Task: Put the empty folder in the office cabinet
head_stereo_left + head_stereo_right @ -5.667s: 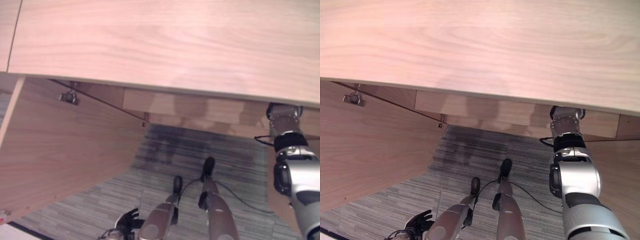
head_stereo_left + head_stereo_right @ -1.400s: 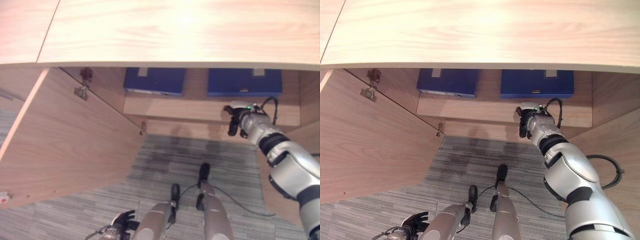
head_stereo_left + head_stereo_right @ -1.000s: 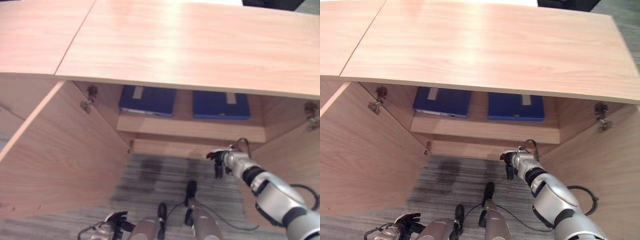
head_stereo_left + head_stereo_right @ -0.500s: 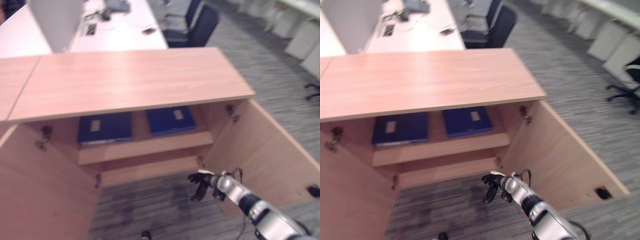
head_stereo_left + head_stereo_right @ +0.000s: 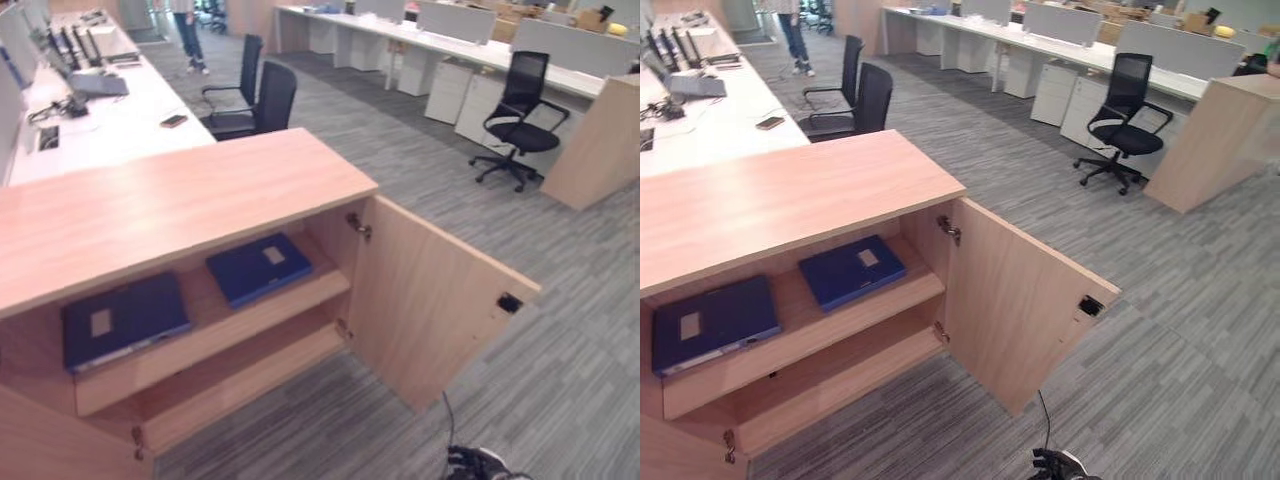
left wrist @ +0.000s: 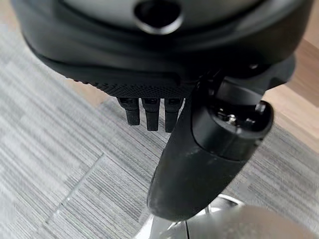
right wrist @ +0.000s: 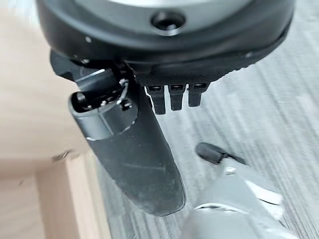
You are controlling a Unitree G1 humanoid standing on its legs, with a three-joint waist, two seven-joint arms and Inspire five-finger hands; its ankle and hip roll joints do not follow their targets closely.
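Camera now raised: most of office cabinet [image 5: 200, 200] visible, right door [image 5: 430, 300] open. Two blue folders [image 5: 258, 268] flat on upper shelf [image 5: 230, 325]. Right hand [image 7: 164, 59] withdrawn low above carpet, fingers relaxed, holding nothing. Left hand [image 6: 164, 64] likewise. Placement looks complete.
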